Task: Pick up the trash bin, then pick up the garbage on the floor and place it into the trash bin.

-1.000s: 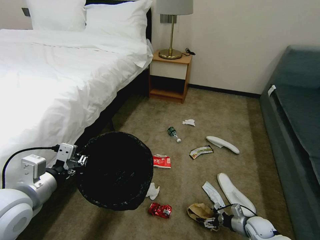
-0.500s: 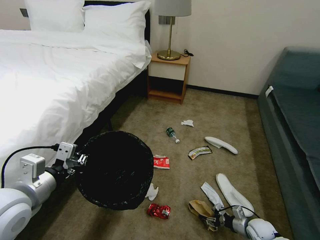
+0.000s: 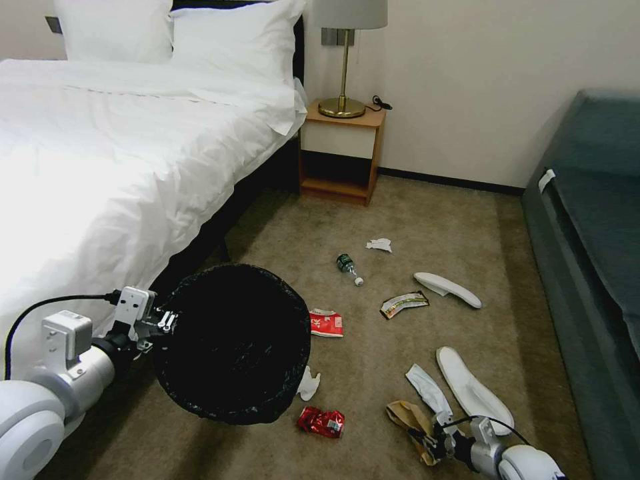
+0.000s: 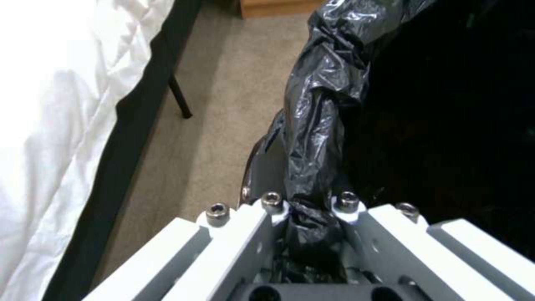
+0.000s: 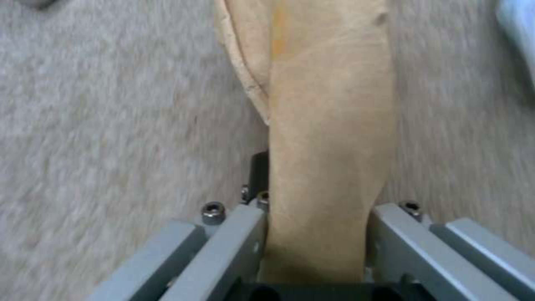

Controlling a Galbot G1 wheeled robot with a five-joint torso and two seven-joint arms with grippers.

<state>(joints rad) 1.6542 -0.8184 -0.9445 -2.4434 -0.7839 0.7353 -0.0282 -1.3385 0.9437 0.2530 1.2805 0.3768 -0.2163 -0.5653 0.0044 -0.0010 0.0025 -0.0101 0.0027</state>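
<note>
Right pincer [image 3: 427,443] pinching tan paper bag [image 3: 408,420] between jaws, low over carpet; left pincer [image 3: 162,322] clamped on trash bin [image 3: 233,343] rim.

My head view is evenly bright, yet the white quilted bed [image 3: 100,167] glares, its folds washed out. Beside that bed, the round bin's crinkly black plastic liner [image 3: 233,343] swallows light, glossy only at the rim. My right wrist view blurs the beige carpet [image 5: 111,125] around the tan paper bag [image 5: 329,125].
</note>
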